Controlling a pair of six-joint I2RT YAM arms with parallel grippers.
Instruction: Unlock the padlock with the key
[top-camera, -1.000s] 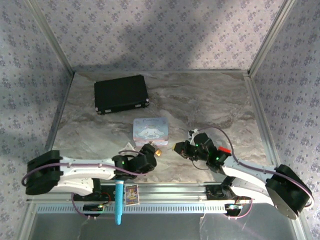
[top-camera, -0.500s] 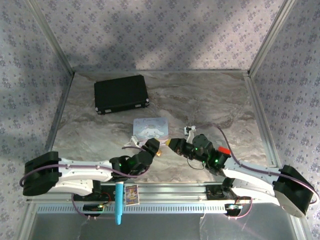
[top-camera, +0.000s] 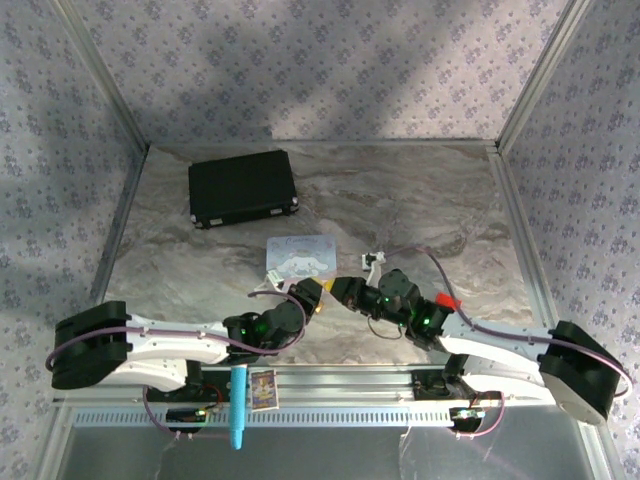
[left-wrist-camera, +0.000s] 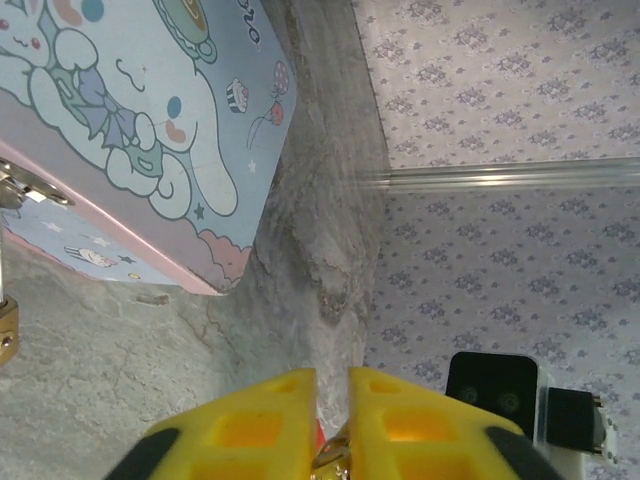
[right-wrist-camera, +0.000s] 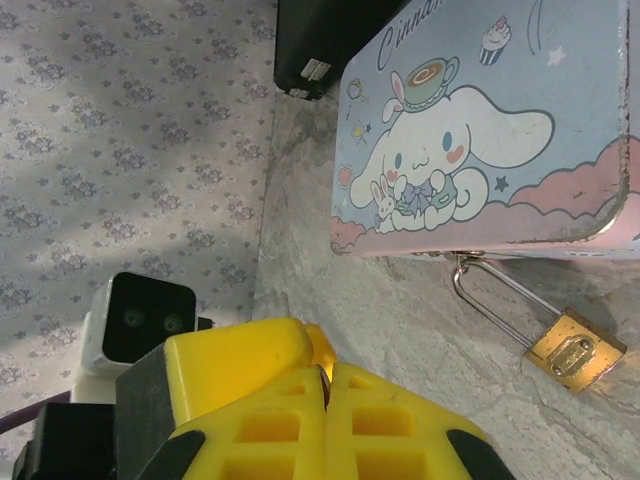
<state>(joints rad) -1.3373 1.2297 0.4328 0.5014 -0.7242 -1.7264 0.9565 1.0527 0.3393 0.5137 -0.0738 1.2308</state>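
Right fingers (right-wrist-camera: 270, 420) together, left fingers (left-wrist-camera: 260, 430) nearly so — grip unclear — the padlock (right-wrist-camera: 577, 350) at the right's three o'clock needs steadying.

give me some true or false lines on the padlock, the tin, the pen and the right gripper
1. The padlock is hooked by its shackle onto the front of the tin. True.
2. The padlock lies on the black case. False: it lies on the table, right beside the tin.
3. The right gripper has its fingers pressed together. True.
4. The blue pen rests on the tin. False: it lies at the table's near edge, apart from the tin.
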